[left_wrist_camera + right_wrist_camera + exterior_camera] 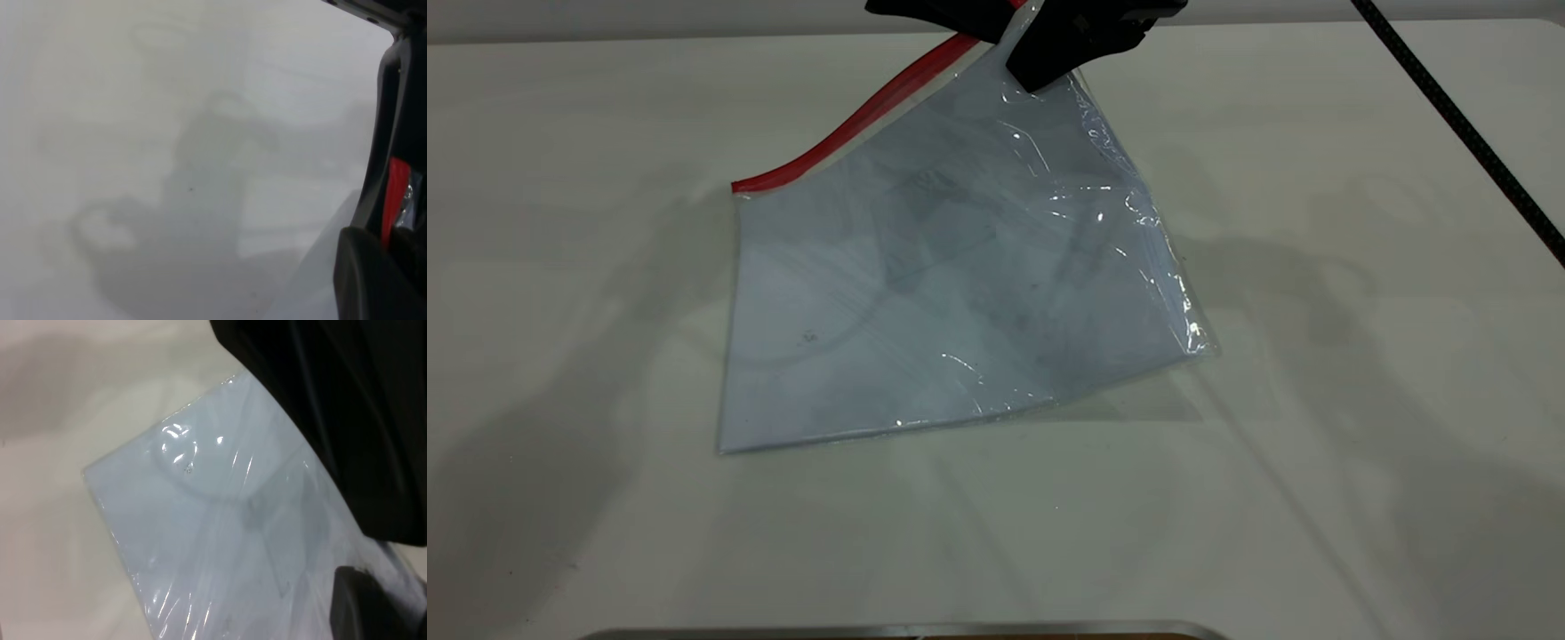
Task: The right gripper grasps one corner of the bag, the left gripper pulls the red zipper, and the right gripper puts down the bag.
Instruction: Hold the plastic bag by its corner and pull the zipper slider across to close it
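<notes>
Along the near edge of the exterior view, a thin metallic rim [907, 629] borders the pale worktop [1360, 462], which carries soft grey shadows on both sides. Just beyond it lies the bag [951, 293], a flat clear pouch, pale bluish-white with white sheets inside and a faint rectangular patch near its middle. Its near long edge lifts off the worktop towards the right, while the far side rises towards the top of the view, so the bag hangs tilted like a ramp. Crinkles and glossy highlights run down its right-hand edge, and a small dark speck sits near its lower left part.

Farther back, the red zipper [854, 120] runs along the bag's far long edge, climbing from the low left end up to the lifted corner [1014, 40]. At that corner the right gripper [1049, 58] has its black fingers pinching the plastic, holding this end of the bag off the worktop. Just to its left, the left gripper [938, 16] shows only a dark tip at the top edge, right by the upper end of the red strip; in the left wrist view a stretch of red zipper [397, 197] lies between its dark fingers [373, 273], but whether they are pressed onto it I cannot tell. A black cable [1458, 124] crosses the far right of the worktop diagonally.
</notes>
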Robot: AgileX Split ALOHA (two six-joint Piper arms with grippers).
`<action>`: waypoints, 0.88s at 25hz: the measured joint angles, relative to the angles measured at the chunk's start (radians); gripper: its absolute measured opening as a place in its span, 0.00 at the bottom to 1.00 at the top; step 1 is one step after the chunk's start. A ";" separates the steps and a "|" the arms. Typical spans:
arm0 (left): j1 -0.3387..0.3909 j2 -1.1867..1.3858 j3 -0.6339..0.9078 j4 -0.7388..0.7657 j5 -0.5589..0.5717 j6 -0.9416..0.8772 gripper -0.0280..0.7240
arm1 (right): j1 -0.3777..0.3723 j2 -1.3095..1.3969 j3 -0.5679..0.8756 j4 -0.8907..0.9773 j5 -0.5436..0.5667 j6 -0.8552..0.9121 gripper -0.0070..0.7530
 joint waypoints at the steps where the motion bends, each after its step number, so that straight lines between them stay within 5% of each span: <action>1: 0.000 0.000 0.000 0.000 -0.002 0.004 0.12 | 0.000 0.000 0.000 0.000 -0.001 0.000 0.05; 22: 0.063 -0.006 -0.007 -0.025 0.026 0.024 0.11 | -0.053 -0.062 0.002 0.092 0.032 -0.046 0.05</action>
